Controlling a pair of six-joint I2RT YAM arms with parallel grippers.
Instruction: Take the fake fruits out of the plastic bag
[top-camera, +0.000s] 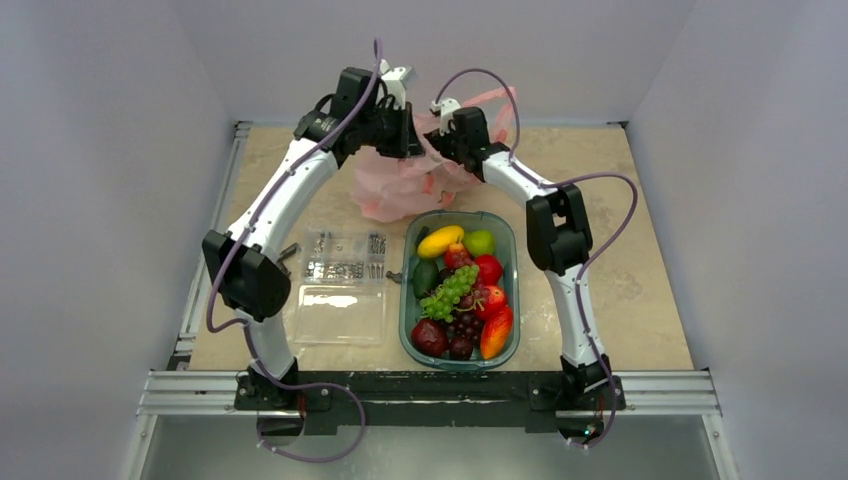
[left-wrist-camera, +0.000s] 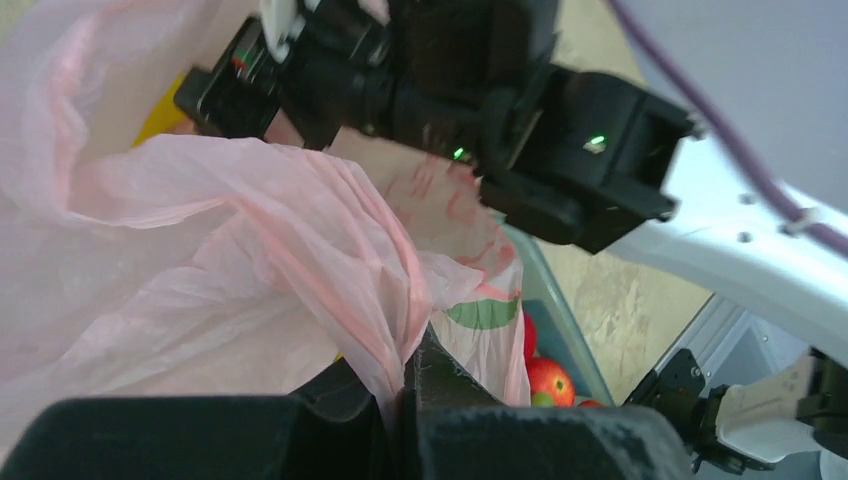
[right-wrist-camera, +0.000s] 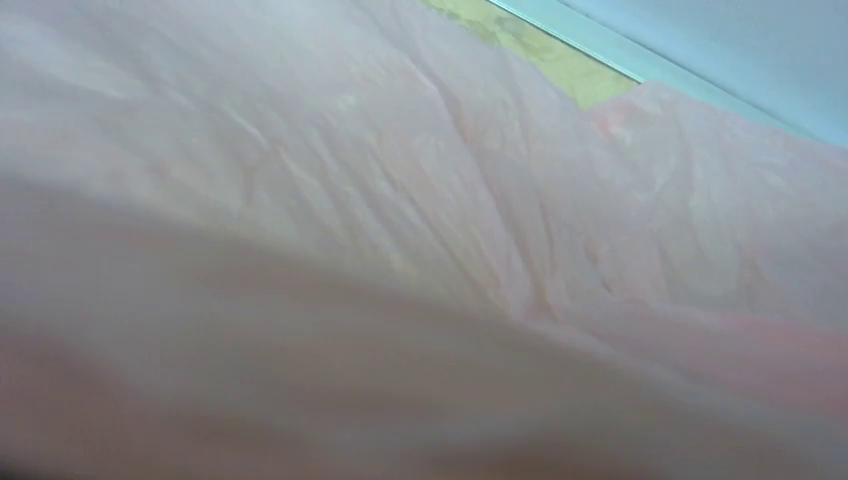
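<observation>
Presently the plastic bag (top-camera: 400, 185) is found bunched between both grippers. A fold of its film is clamped in the closed left gripper (left-wrist-camera: 405, 392). The right gripper (top-camera: 440, 145), just beside the left, is buried against the bag; whether it is parted or closed cannot be told. A yellow shape (left-wrist-camera: 160, 120) is glimpsed through the film beyond the left gripper. Heaped in a green tray (top-camera: 511, 250) just nearward of both grippers, the fake fruits (top-camera: 452, 288) are noted.

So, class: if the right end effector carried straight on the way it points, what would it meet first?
The plastic bag: its pink film fills most of the right wrist view, seemingly very close to the right end effector. What lies behind the film cannot be seen.
</observation>
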